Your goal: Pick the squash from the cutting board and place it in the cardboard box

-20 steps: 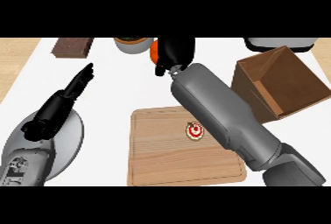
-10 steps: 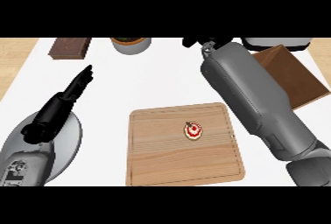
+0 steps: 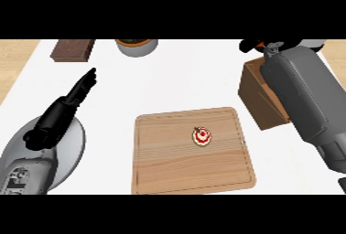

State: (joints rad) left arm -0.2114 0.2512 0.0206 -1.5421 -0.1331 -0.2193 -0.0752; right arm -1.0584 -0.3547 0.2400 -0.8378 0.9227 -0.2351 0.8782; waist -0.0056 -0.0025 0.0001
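The robot's right forearm stretches over the cardboard box (image 3: 263, 98) at the right of the white bench (image 3: 182, 77), its right hand (image 3: 260, 45) showing only as a dark shape at the far edge with a fleck of orange beside it. Whether those fingers are curled or straight cannot be told, and the squash itself cannot be made out; the orange fleck may be it, carried above the box. The cutting board (image 3: 192, 155) lies in the middle foreground, bearing only a small red-and-white round item (image 3: 201, 136). By this showing the carry appears done and the placing step is in hand: the next move calls for lowering into the box's opening, which the forearm largely hides, and letting go. The left hand (image 3: 79, 89), fingers straight, rests at the left beside a grey plate (image 3: 71, 151), well apart from the action. A dark brown block (image 3: 73, 49) and a grey pot with dark contents (image 3: 137, 45) stand along the far edge, clear of the route. Nothing stands in the way but the box's near wall.
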